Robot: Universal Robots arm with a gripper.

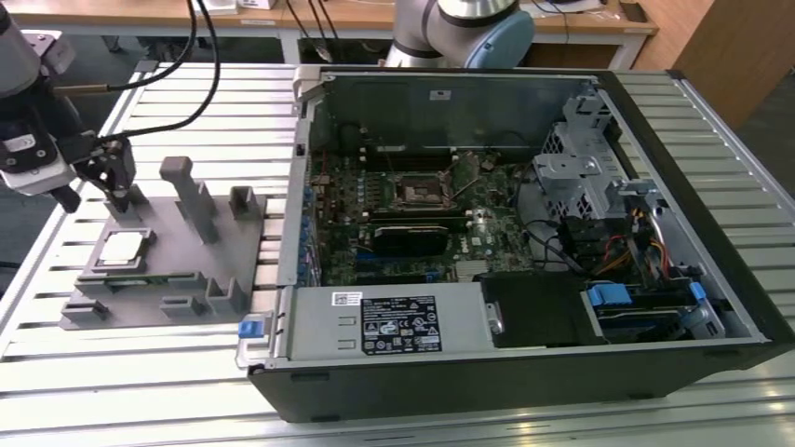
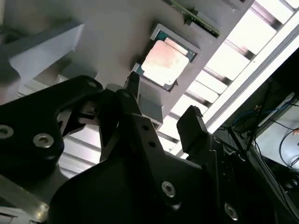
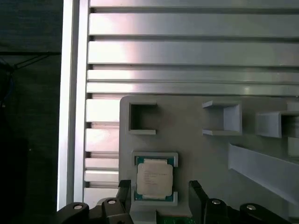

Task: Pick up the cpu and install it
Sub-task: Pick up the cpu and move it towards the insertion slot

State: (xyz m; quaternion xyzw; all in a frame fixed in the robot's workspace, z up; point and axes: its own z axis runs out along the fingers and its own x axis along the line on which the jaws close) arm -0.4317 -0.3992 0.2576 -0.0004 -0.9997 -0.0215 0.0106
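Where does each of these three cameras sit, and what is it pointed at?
Exterior view: off the arm, above the table, looking down on the open computer case, the grey fixture and the arm's hand.
First wrist view: on the arm, looking straight down past the hand at the cpu in the fixture.
Second wrist view: on the arm, looking slantwise past the hand at the cpu.
All three show the cpu and the open hand.

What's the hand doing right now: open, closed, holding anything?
Hand: open, holding nothing. The cpu lies ungripped in its pocket on the grey fixture.
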